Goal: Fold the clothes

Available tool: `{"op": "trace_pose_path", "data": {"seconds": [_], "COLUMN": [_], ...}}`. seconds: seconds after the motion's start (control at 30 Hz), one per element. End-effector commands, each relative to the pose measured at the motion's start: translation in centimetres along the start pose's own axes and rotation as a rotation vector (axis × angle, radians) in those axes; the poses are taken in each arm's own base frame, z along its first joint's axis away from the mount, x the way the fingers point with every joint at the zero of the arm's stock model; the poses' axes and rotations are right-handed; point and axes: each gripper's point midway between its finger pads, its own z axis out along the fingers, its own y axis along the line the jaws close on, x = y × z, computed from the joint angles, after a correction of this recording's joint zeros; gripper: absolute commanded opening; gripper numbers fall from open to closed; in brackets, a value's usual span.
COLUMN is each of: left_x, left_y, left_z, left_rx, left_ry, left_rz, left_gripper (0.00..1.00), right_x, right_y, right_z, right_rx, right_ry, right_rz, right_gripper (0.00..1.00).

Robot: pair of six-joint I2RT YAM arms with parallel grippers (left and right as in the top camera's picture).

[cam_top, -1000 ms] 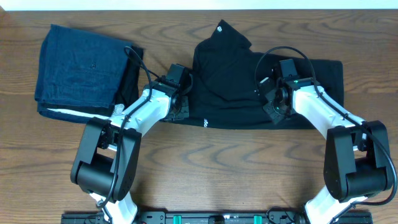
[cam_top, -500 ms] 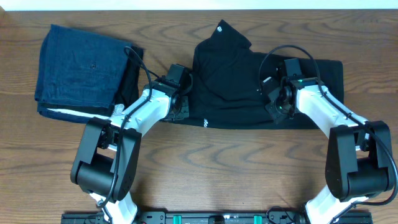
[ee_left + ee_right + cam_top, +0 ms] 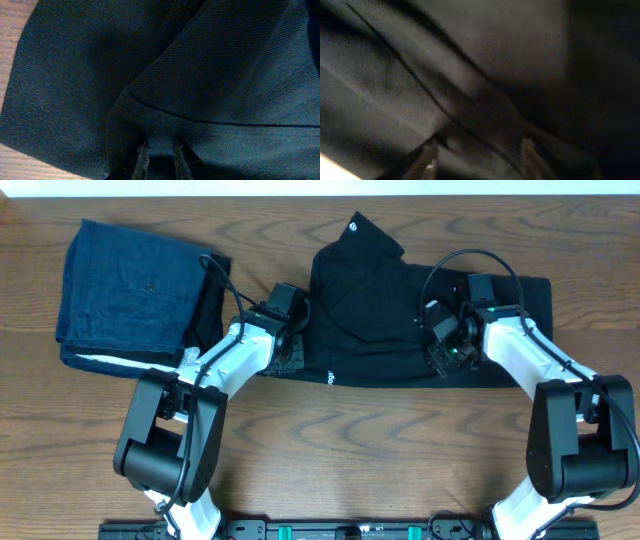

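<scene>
The clothes, one black shirt, lie partly folded across the middle of the table, with the collar and a white logo at the far edge. At the shirt's left edge my left gripper is shut on a fold of the black fabric; in the left wrist view the cloth is bunched between the narrow fingertips of the left gripper. My right gripper rests on the shirt's right half near the front hem. In the right wrist view the right gripper is open, its fingers spread wide over a seam, gripping nothing.
A folded dark-blue garment with a white edge lies at the far left. Bare wooden table stretches in front of the shirt. The arms' bases stand at the near edge.
My right gripper has opened and let go of the shirt, and its wrist has shifted slightly right. The left arm and the shirt's left side have not moved.
</scene>
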Motion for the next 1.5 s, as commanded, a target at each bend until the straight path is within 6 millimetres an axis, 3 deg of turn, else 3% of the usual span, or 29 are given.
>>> {"op": "trace_pose_path", "data": {"seconds": [0.0,0.17,0.2,0.27,0.3,0.6,0.77,0.87,1.07,1.27,1.33,1.47], "left_x": [0.3,0.3,0.3,0.3,0.3,0.3,0.3,0.3,0.3,0.3,0.3,0.3], "left_y": [0.4,0.4,0.4,0.4,0.4,0.4,0.4,0.4,0.4,0.4,0.4,0.4], "left_z": [0.4,0.4,0.4,0.4,0.4,0.4,0.4,0.4,0.4,0.4,0.4,0.4], "left_rx": [-0.012,-0.012,-0.012,-0.012,-0.012,-0.012,-0.012,-0.012,-0.012,-0.012,-0.012,-0.012], "left_ry": [0.012,0.012,0.012,0.012,0.012,0.012,0.012,0.012,0.012,0.012,0.012,0.012], "left_rz": [0.001,0.001,0.001,0.001,0.001,0.001,0.001,0.001,0.001,0.001,0.001,0.001], "left_gripper": [0.21,0.21,0.21,0.21,0.21,0.21,0.21,0.21,0.21,0.21,0.21,0.21], "right_x": [0.4,1.3,1.4,1.4,1.2,-2.3,-2.3,-2.4,-2.0,-3.3,-4.0,-4.5], "right_y": [0.4,0.8,0.8,0.7,0.4,-1.9,-2.9,-2.9,-2.9,-3.8,-4.4,-5.5], "right_z": [0.2,0.5,0.6,0.7,0.7,-1.8,-1.8,-1.5,0.0,0.5,0.3,-0.1], "right_rx": [-0.024,-0.037,-0.036,-0.027,-0.014,0.095,0.148,0.145,0.132,0.163,0.187,0.229], "right_ry": [-0.011,0.016,0.015,0.012,0.009,-0.104,-0.095,-0.095,-0.072,-0.121,-0.152,-0.178], "right_rz": [-0.012,-0.009,-0.008,-0.026,-0.025,-0.043,-0.041,-0.041,-0.039,-0.042,-0.030,-0.006], "right_gripper": [0.57,0.51,0.42,0.06,0.01,0.01,0.01,0.06,0.32,0.42,0.55,0.59]}}
